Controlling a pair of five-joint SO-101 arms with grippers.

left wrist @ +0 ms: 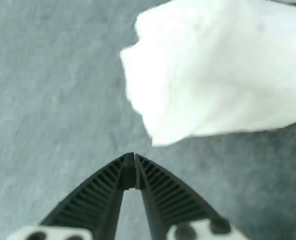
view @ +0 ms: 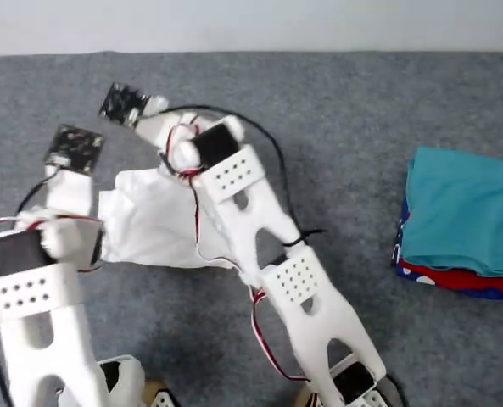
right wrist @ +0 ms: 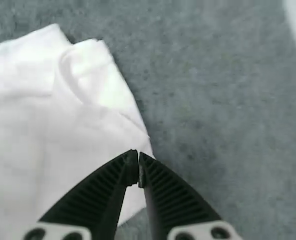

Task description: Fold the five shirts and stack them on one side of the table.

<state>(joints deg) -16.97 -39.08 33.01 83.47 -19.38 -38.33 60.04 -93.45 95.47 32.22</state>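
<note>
1. White shirt (view: 149, 225): you will find it bunched on the grey worktop (view: 344, 127), left of centre, partly under both arms.
2. Folded stack (view: 463, 216): it lies at the worktop's right edge, well apart from the white shirt, with teal on top and red and blue beneath.
3. Left pincer (left wrist: 131, 162): its jaws are closed on nothing, over bare worktop just beside the shirt's edge (left wrist: 217, 75).
4. Right pincer (right wrist: 138, 160): its jaws are together over the shirt's edge (right wrist: 48, 125), and you see no fabric between them.
</note>
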